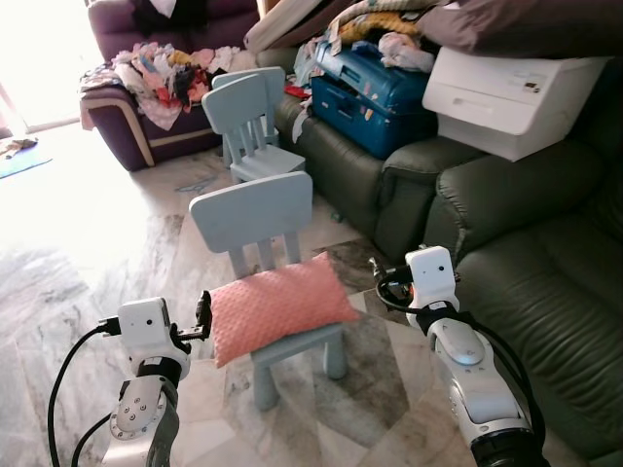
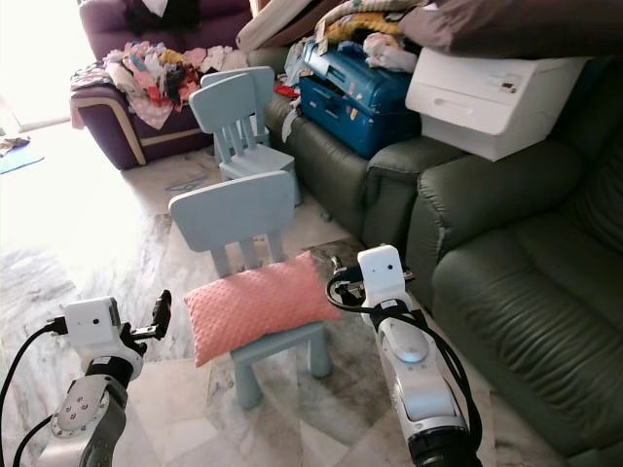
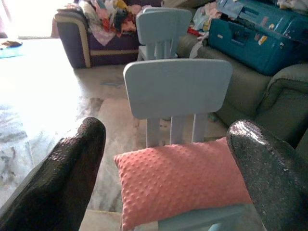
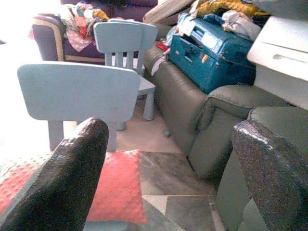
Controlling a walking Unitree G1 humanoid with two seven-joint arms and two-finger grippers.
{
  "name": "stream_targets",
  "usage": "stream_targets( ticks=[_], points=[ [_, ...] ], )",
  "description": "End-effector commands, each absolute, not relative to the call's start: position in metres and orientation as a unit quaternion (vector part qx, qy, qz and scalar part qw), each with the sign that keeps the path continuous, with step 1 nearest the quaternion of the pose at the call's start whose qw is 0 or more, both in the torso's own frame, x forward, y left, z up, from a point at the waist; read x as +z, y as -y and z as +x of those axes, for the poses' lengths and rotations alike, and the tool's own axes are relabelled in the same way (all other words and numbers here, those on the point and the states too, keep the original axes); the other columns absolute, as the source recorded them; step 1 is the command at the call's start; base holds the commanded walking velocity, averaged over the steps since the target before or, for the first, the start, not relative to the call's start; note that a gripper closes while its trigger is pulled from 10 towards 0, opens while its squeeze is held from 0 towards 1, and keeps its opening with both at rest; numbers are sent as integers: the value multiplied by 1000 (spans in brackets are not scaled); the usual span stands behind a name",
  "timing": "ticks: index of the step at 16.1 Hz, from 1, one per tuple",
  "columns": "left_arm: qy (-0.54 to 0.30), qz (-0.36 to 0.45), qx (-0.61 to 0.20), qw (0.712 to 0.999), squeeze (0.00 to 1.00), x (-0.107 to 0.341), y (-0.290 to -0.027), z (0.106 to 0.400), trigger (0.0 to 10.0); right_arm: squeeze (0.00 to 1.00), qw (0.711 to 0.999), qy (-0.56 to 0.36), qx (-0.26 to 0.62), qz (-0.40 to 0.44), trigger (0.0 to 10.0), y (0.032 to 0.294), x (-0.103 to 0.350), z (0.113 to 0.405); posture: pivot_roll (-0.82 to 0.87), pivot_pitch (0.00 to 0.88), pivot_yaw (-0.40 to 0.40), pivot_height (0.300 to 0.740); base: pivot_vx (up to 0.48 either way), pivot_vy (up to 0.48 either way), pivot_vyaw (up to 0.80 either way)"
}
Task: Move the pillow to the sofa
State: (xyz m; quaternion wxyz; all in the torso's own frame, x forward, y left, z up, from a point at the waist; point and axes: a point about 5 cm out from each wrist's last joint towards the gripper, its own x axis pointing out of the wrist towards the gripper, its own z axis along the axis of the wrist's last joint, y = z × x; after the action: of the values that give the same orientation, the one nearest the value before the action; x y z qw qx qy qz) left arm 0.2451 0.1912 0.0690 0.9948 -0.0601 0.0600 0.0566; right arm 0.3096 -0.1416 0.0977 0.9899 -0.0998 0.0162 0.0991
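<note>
pillow: I see it, salmon pink, dimpled fabric, lying flat on the seat of the near chair, leaning up to the backrest slats. It overhangs the seat edge on my left side.
near chair: small, pale blue, backrest facing me, standing on the marble floor just off the sofa's arm.
left claw: raised in front of me, just beside the pillow's left edge, not clearly touching. In the left wrist view both fingers are spread wide with the pillow centred in the gap, nothing gripped.
right claw: up at the pillow's right end, between the chair and the sofa. Right wrist view shows its fingers wide apart, pillow corner low in the gap, nothing held.
sofa: dark green leather, on my right. Nearest seat cushion is bare.
sofa load: farther along sit a white box, a blue suitcase, and a heap of bedding and clothes on top.
second chair: same pale blue type, farther back, beside the sofa's far end.
purple sofa: back left, clothes piled on it.
light: strong glare on the floor at left, detail washed out there.
</note>
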Motion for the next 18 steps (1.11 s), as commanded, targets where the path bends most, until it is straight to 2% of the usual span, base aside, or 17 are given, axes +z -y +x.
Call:
stream_targets(
  ticks=[1, 15, 18],
  points=[
    [-54, -53, 65, 995, 0, 72, -194, 246, 10000, 0, 990, -10, 102, -99, 10000, 139, 100, 312, -144, 0, 65, 740, 480, 0, 0],
    [-52, -66, 77, 993, 0, 71, -192, 246, 10000, 0, 989, -10, 110, -100, 10000, 138, 99, 310, -146, 0, 57, 740, 480, 0, 0],
    [-60, -77, 99, 990, 0, 69, -193, 246, 10000, 0, 988, -11, 114, -100, 10000, 137, 98, 310, -145, 0, 57, 740, 0, 0, 0]
  ],
)
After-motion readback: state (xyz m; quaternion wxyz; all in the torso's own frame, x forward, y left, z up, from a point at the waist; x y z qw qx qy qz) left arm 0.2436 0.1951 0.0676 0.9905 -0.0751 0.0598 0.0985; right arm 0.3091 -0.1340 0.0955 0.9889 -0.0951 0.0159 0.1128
